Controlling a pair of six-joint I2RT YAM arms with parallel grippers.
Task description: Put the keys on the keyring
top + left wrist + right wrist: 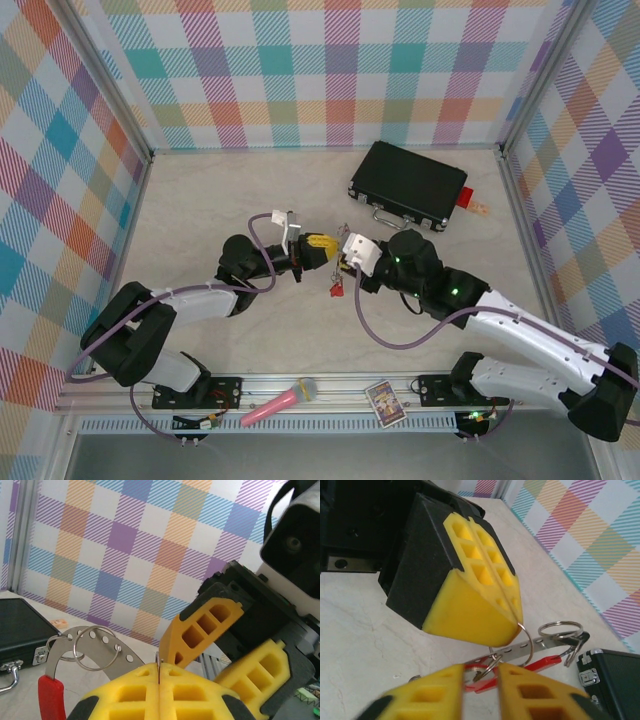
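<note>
Keyring [528, 645]: pinched at L gripper [517, 623] tip, pads pressed tight together, mid-table. Keys [485, 682]: red, dangling under ring, sitting in gap betw R gripper [481, 669] fingers, parted. Black case [408, 185] further back, toward R wall; pink mic [280, 402] at near rail.

Left fingers [320, 244], right fingers [346, 263] meet; keys [337, 288] adjacent.
</note>
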